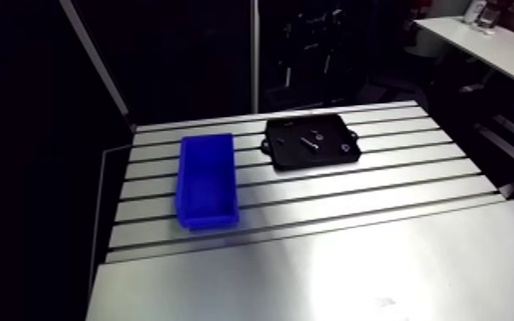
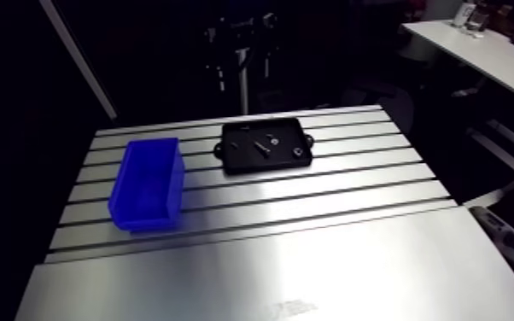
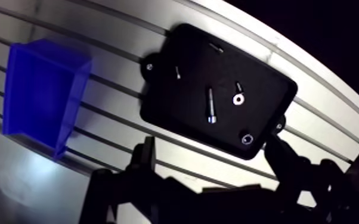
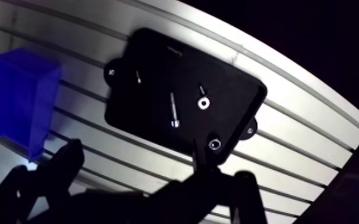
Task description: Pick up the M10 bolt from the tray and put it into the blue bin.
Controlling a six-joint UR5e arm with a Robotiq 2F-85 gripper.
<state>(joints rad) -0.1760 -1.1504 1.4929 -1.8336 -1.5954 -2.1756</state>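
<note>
Counter point(image 1: 354, 256): bright metal with long parallel slots; it carries both the tray and the bin.

Tray point(image 3: 182, 107): black, rectangular with rounded corners and small lugs on its sides. It lies flat across the slots toward the far part of the counter.

Bolt point(image 3: 210, 105): the longest fastener in the tray. It lies flat near the tray's middle, free of the rim and touching no other piece, with its brighter end toward the pincer.

Washer point(image 3: 238, 99): bright and flat, just beside the bolt but apart from it.

Ring point(image 3: 247, 139): small and round, near the tray corner closest to the pincer. Whether it is a nut or a washer cannot be told.

Small screw point(image 3: 177, 72): short, on the bin side of the bolt and well apart from it.

Blue bin point(image 1: 207, 181): an open-topped box standing upright on the counter beside the tray. The two do not touch, and a strip of slotted metal shows between them.

Pincer point(image 3: 210, 145): released. Its two dark fingers point(image 3: 145, 158) are spread wide with nothing between them. It hangs above the counter at the tray's near edge, clear of the bolt and of every other piece.

Arm view: the pincer cannot be made out there, only the counter, bin and tray.
</note>
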